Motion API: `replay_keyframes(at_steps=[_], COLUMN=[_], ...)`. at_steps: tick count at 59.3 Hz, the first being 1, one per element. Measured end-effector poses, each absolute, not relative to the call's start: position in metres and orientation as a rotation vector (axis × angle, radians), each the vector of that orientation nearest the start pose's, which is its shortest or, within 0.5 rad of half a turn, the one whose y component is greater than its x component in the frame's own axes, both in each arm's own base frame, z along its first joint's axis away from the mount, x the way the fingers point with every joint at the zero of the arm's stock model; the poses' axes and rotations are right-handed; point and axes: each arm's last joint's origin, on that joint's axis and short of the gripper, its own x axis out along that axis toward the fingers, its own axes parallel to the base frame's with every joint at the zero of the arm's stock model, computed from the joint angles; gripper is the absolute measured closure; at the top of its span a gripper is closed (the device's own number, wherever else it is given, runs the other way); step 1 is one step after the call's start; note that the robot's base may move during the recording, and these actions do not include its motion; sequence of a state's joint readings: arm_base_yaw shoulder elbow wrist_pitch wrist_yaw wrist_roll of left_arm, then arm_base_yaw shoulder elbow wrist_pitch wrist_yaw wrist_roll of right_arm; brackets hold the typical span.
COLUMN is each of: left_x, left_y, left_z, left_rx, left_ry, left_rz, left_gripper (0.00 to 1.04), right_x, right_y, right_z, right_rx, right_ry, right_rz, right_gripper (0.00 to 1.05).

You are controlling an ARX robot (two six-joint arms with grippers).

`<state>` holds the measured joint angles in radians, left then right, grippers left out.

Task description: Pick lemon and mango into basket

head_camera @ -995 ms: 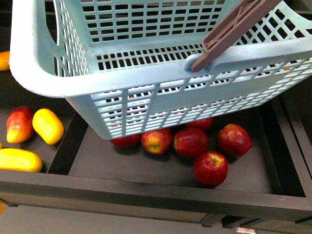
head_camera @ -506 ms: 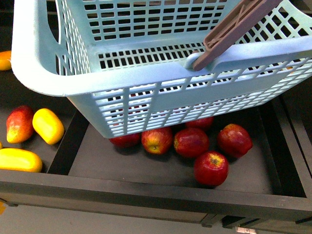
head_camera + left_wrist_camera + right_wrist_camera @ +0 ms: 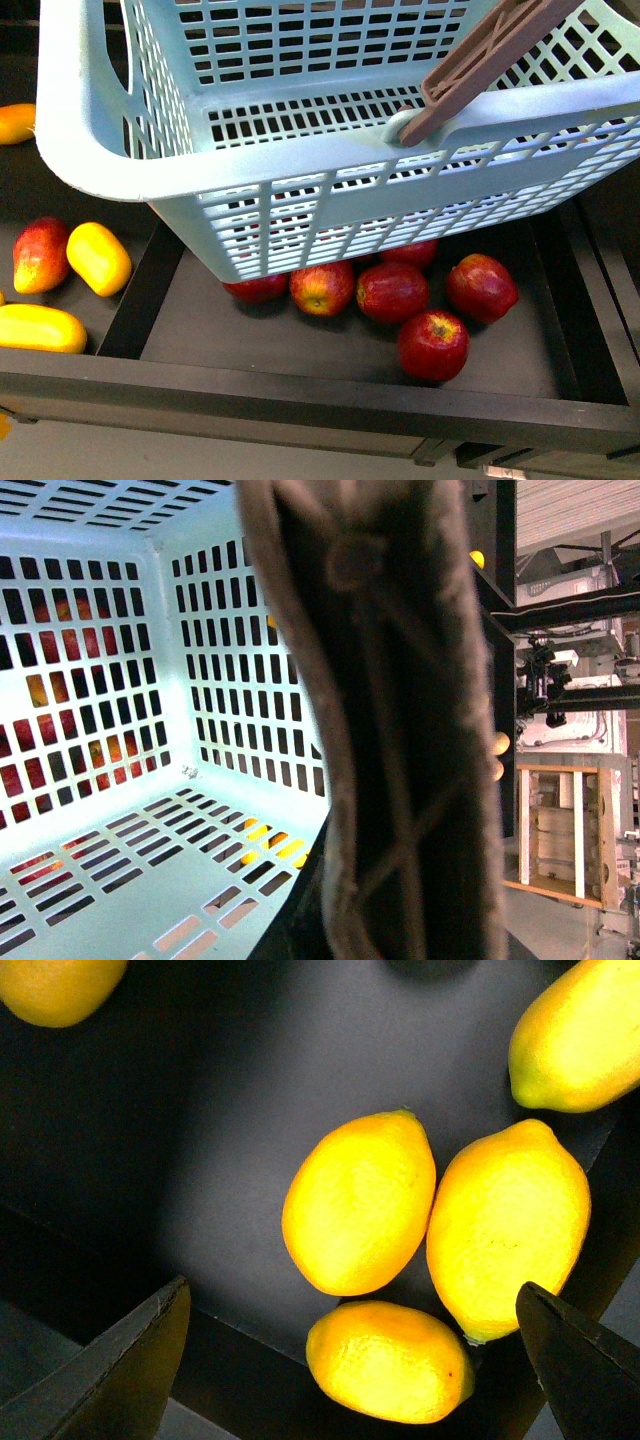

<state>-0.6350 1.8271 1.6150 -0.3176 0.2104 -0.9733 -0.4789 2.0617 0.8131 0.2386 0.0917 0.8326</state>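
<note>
The aqua basket (image 3: 300, 170) hangs tilted above the fruit bins and fills the upper front view. My left gripper is shut on its brown handle (image 3: 400, 730), which fills the left wrist view and hides the fingers. The basket floor (image 3: 110, 880) shows bare. The red-and-yellow mango (image 3: 40, 255) lies in the left bin. My right gripper (image 3: 352, 1295) is open just above three lemons. The middle lemon (image 3: 360, 1200) and a smaller one (image 3: 390, 1360) lie between its fingers (image 3: 130, 1360).
Several dark-red apples (image 3: 432, 345) lie in the middle black bin under the basket. Plain yellow mangoes (image 3: 98, 258) lie beside the red mango. More lemons (image 3: 575, 1035) lie at the edges of the right wrist view. Black bin walls (image 3: 130, 300) divide the compartments.
The basket has shifted slightly to the right in the front view. The fruit in the bins has not moved.
</note>
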Motion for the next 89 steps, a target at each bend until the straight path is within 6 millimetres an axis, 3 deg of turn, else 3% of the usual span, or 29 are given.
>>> replay_keyframes(at_steps=[14, 25, 89], left_x=[0.336, 0.336, 0.336], left_y=[-0.255, -0.255, -0.255], left_z=[0.317, 0.317, 0.317], left_rx=[-0.777, -0.777, -0.777], left_ry=[0.881, 0.881, 0.881], left_rz=[-0.494, -0.494, -0.493], left_gripper=[1.00, 1.00, 1.00], right_x=[0.307, 0.311, 0.347], right_y=[-0.155, -0.155, -0.169], right_z=[0.030, 0.015, -0.030], right_rx=[0.951, 0.968, 0.965], right_ry=[0.743, 0.770, 0.828], right_rz=[-0.944, -0.969, -0.980], right_gripper=[0.09, 0.09, 0.09])
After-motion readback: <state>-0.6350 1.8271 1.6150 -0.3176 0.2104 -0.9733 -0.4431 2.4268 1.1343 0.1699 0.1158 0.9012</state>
